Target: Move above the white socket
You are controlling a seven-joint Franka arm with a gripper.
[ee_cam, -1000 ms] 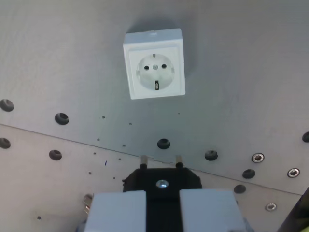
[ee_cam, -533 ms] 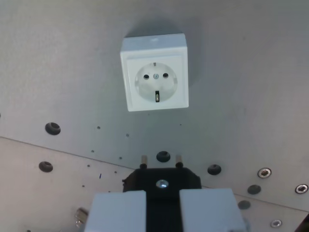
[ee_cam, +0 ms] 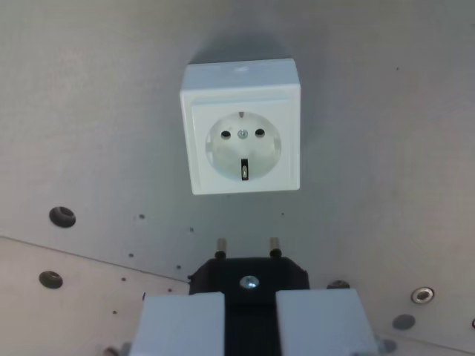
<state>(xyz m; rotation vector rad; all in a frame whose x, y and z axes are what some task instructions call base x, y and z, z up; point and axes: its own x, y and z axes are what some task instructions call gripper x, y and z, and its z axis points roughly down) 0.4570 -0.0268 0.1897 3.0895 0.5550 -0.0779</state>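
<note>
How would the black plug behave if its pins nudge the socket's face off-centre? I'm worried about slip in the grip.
The black two-pin plug looks like rigid moulded plastic, so it probably won't flex. The white claw clamps only its rear, so a sideways nudge might twist it. The square white wall socket sits flat on the grey plate and seems unlikely to shift.

No text, label, brand, number or sign can be read. The socket [ee_cam: 240, 127] face is unmarked, none is shown on the black plug [ee_cam: 249, 280], and the bench [ee_cam: 89, 111] is unlettered.
</note>
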